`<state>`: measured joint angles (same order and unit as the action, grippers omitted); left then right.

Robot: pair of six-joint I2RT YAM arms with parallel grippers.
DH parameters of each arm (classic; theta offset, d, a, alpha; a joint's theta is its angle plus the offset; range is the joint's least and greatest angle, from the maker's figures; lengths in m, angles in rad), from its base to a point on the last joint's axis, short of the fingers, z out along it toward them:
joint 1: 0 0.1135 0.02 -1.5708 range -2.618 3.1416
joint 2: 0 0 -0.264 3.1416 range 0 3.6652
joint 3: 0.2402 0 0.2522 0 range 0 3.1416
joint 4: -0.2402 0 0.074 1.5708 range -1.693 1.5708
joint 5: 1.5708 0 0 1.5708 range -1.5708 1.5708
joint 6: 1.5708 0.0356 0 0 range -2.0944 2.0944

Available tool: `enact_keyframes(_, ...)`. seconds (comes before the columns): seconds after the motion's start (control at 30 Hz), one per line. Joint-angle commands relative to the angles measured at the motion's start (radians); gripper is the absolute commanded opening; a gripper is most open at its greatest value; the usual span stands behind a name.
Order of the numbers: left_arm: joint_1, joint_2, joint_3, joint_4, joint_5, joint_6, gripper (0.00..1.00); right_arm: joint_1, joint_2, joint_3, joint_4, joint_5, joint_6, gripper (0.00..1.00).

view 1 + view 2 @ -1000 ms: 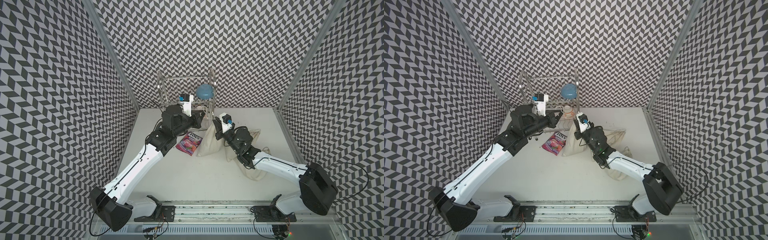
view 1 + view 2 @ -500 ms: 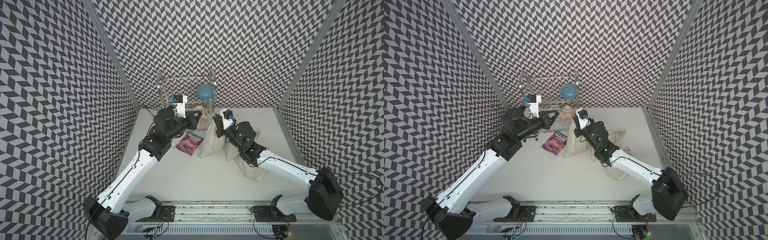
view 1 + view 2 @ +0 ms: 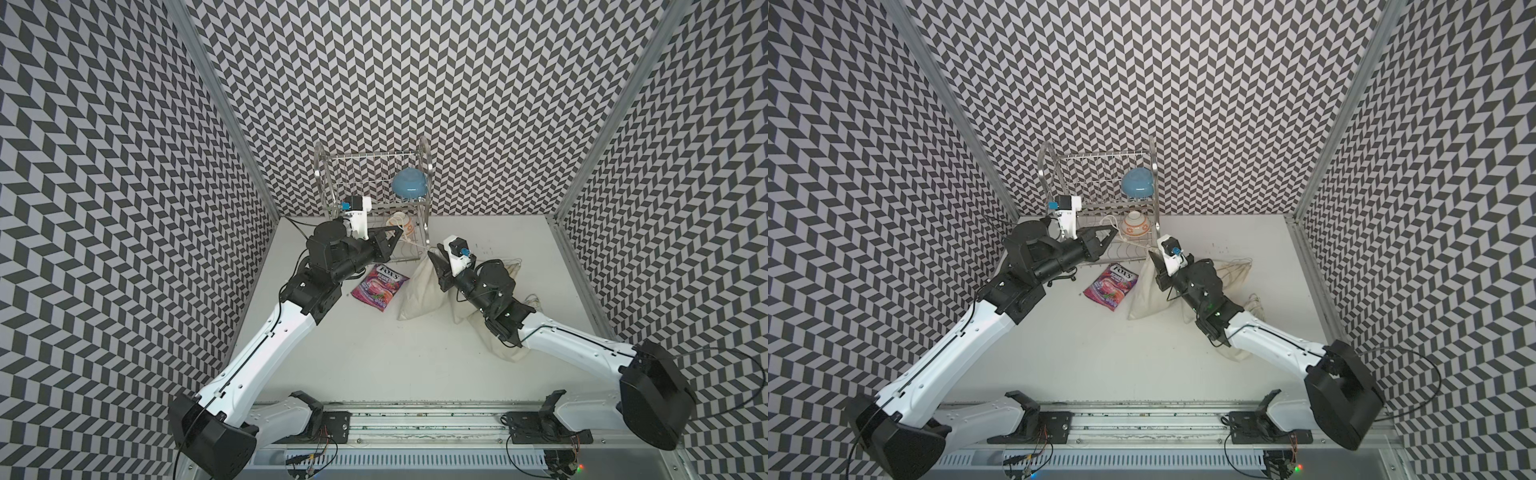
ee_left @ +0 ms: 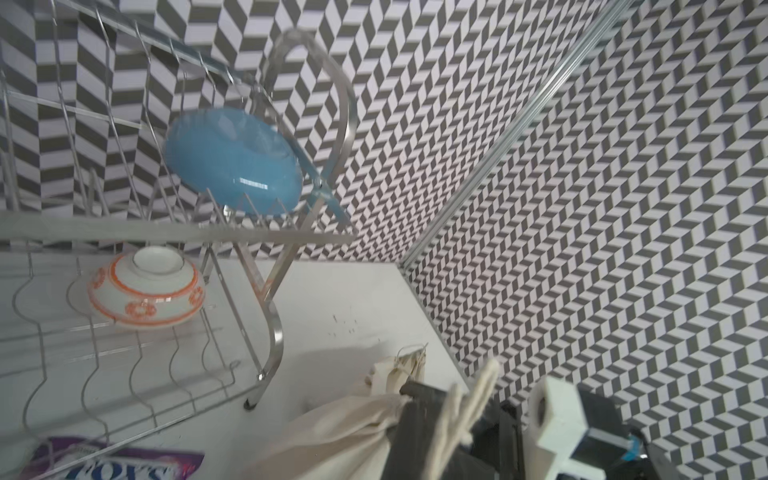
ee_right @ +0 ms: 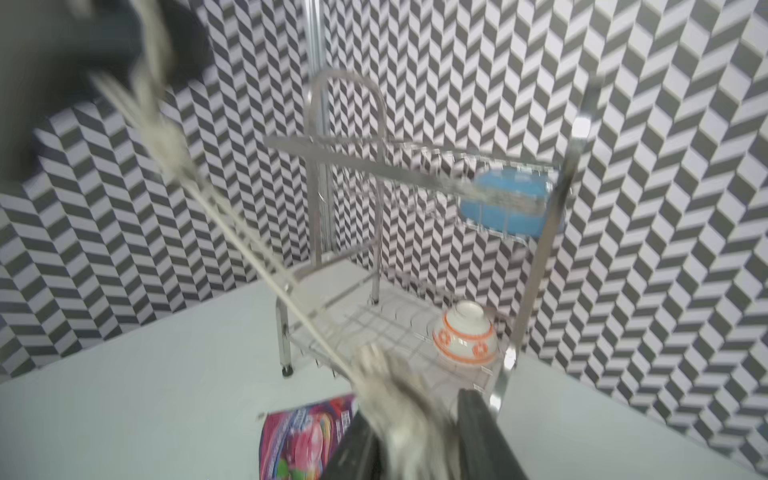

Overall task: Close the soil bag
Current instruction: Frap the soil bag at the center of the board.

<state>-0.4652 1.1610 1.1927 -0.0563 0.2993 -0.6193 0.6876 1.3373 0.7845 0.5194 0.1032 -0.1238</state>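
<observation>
Left claw (image 3: 397,235) clenched on cream drawstring (image 5: 168,145) | taut leftward from neck of beige cloth soil bag (image 3: 417,286) | right claw (image 5: 415,415) astride neck, grip indeterminate

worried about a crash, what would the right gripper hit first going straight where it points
The bag top lies between the jaws of the right gripper; beyond, likely the rack, lower shelf by the orange bowl, depth unclear.

Cream cloth soil bag (image 3: 417,289) slumped near the middle of the table (image 3: 374,353), with its wide base toward 6 o'clock and its gathered neck toward 12 o'clock. A pale drawstring (image 5: 249,250) runs taut from the neck toward 10 o'clock.
</observation>
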Motion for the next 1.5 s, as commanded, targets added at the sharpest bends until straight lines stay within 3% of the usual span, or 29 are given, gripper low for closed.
enact_keyframes(0.0, 0.047, -0.093, 0.082, 0.254, -0.019, -0.018, 0.00, -0.060, 0.001, -0.035, -0.158, 0.104, -0.016, 0.38)
enact_keyframes(0.2, 0.033, -0.062, 0.074, 0.261, 0.009, -0.020, 0.00, -0.052, -0.001, 0.007, -0.154, 0.042, -0.018, 0.48)
enact_keyframes(0.43, -0.006, -0.016, 0.050, 0.286, 0.020, -0.025, 0.00, 0.042, -0.054, 0.087, -0.148, -0.115, -0.046, 0.72)
enact_keyframes(0.7, -0.036, 0.015, 0.016, 0.291, 0.007, -0.014, 0.00, 0.097, -0.033, 0.174, -0.037, -0.374, 0.088, 0.84)
enact_keyframes(0.83, -0.037, 0.019, -0.013, 0.306, 0.010, -0.024, 0.00, 0.115, 0.021, 0.226, 0.003, -0.368, 0.160, 0.84)
enact_keyframes(1.0, -0.041, 0.017, -0.031, 0.316, 0.015, -0.031, 0.00, 0.117, 0.105, 0.312, -0.020, -0.289, 0.221, 0.80)
enact_keyframes(1.13, -0.045, 0.021, -0.031, 0.319, 0.021, -0.031, 0.00, 0.119, 0.163, 0.382, -0.080, -0.276, 0.222, 0.69)
enact_keyframes(1.23, -0.044, 0.017, -0.029, 0.320, 0.029, -0.031, 0.00, 0.119, 0.187, 0.398, -0.127, -0.224, 0.209, 0.46)
enact_keyframes(1.33, -0.041, -0.002, -0.029, 0.317, 0.006, -0.027, 0.00, 0.116, 0.198, 0.380, -0.213, -0.057, 0.188, 0.21)
enact_keyframes(1.4, -0.028, -0.028, -0.020, 0.308, -0.011, -0.025, 0.00, 0.103, 0.205, 0.339, -0.262, 0.052, 0.150, 0.13)
enact_keyframes(1.47, 0.001, -0.061, -0.009, 0.288, -0.024, -0.028, 0.00, 0.076, 0.207, 0.266, -0.281, 0.146, 0.126, 0.11)
